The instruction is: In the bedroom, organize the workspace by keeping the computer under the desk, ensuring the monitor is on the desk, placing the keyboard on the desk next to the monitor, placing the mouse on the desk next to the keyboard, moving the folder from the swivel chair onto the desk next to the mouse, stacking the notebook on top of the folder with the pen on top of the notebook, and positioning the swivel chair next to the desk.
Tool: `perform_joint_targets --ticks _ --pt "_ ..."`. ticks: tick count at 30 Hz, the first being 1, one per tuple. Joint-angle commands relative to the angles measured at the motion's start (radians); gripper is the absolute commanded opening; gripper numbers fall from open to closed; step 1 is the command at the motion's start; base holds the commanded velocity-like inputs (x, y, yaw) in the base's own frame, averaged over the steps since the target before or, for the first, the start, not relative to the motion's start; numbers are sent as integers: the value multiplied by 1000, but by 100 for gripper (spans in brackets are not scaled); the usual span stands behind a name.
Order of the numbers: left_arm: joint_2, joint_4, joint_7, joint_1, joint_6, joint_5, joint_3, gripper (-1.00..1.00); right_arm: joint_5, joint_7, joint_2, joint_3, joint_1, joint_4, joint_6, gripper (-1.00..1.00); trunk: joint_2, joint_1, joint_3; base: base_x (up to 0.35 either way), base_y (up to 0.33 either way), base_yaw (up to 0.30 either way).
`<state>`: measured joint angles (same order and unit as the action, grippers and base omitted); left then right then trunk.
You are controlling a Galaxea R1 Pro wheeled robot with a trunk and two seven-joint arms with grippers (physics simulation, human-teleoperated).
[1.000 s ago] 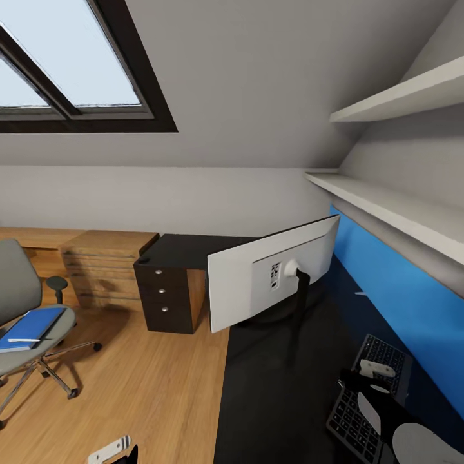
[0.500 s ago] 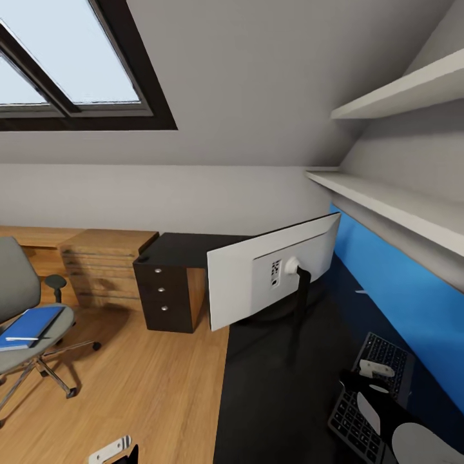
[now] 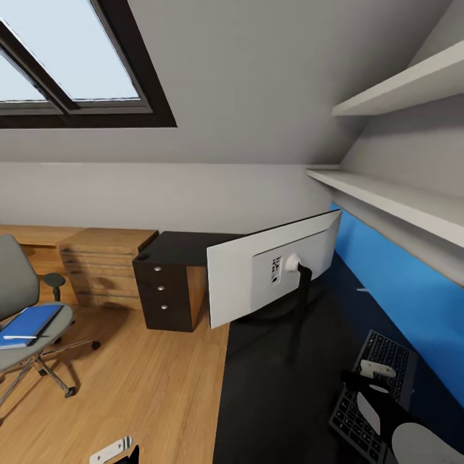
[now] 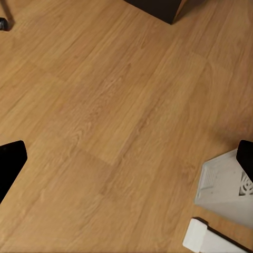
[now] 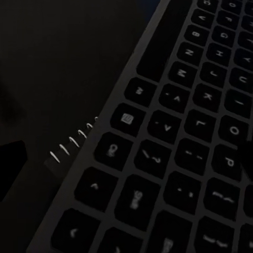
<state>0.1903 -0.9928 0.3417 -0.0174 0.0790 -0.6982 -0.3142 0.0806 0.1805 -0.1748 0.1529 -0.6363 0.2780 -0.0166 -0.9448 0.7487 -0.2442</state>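
Slightly leftward, the grey padded swivel chair (image 3: 16,303) is shifted; right gripper (image 5: 126,153) is spread above the glossy keyboard (image 5: 179,137); left gripper (image 4: 126,158) is spread too.

Skylight (image 3: 71,58) daylight, dim blurry keyboard (image 5: 184,137) close-up

The long shiny black desk (image 3: 277,380) with a blue back panel holds a wide flat monitor (image 3: 258,274) with a pale grey back. It stands on its black stand. A slim keyboard (image 3: 377,393) with black keys lies flat on the desk near the blue panel. The light wooden floor (image 3: 142,393) carries a grey padded swivel chair (image 3: 19,322), a black drawer box (image 3: 169,290) and a wooden drawer chest (image 3: 106,264).
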Motion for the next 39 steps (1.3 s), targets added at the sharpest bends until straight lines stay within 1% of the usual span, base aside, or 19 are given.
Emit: perform_joint_targets --ticks 1,21,30,39 --pt "1 -1 7 0 7 -11 -5 100 8 4 0 -3 0 1 -2 100 -8 4 -4 0 0 0" --pt "0 2 7 0 5 -11 -6 100 8 5 0 -4 0 1 -3 100 -148 81 -67 0 0 0" --pt "0 2 7 0 5 -11 -6 100 8 23 2 -6 0 1 -3 100 -211 115 -95 0 0 0" --pt "1 2 7 0 3 -11 -6 100 13 23 4 -8 0 2 -4 100 -211 115 -95 0 0 0"
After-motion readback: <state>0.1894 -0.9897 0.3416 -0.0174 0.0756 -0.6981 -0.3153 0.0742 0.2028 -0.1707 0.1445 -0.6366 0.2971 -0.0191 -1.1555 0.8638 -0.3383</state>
